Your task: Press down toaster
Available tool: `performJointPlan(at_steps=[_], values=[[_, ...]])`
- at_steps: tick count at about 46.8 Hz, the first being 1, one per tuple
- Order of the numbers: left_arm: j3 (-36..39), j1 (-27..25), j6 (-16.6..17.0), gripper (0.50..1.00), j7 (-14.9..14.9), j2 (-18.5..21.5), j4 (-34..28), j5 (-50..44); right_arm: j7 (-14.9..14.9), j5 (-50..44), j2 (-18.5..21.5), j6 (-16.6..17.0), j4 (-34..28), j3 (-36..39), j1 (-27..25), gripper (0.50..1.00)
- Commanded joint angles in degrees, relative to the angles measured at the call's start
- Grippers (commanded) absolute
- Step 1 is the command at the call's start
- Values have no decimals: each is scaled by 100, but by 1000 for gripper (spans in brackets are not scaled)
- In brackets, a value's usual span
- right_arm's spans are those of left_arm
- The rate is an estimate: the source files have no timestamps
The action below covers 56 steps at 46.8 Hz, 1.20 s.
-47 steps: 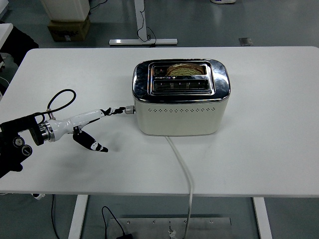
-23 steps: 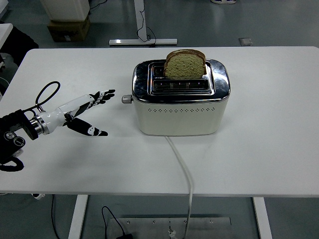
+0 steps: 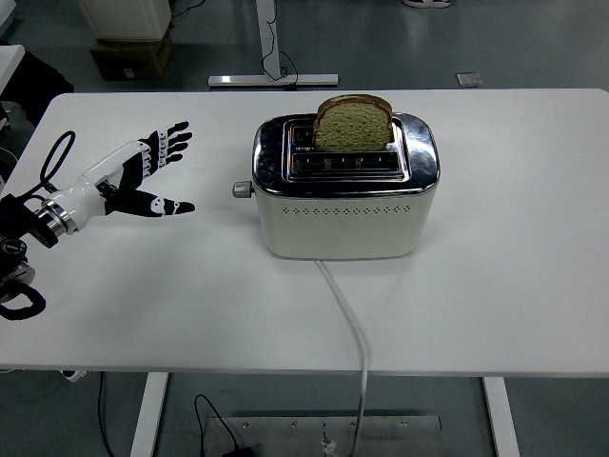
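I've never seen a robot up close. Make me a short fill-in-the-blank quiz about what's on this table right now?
1. The slice of bread sticks up from the toaster's ____ slot.
2. The left hand has its fingers ____ and holds nothing.
3. The toaster's white cord runs off the table's ____ edge.

Missing words: rear; spread; near

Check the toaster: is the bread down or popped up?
Popped up: the bread slice stands well above the rear slot of the toaster.
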Motion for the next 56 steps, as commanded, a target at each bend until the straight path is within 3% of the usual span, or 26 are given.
performJointPlan(at_steps=[1, 23, 56], values=[[-68, -1, 19, 1000, 0, -19, 25, -311, 0, 0, 0, 0, 6, 0, 0, 998], [-112, -239, 54, 1000, 1, -142, 421, -2429, 0, 0, 0, 0, -2, 0, 0, 998], [-437, -256, 54, 1000, -17, -1178, 2046, -4407, 0, 0, 0, 9, -2, 0, 0, 998]])
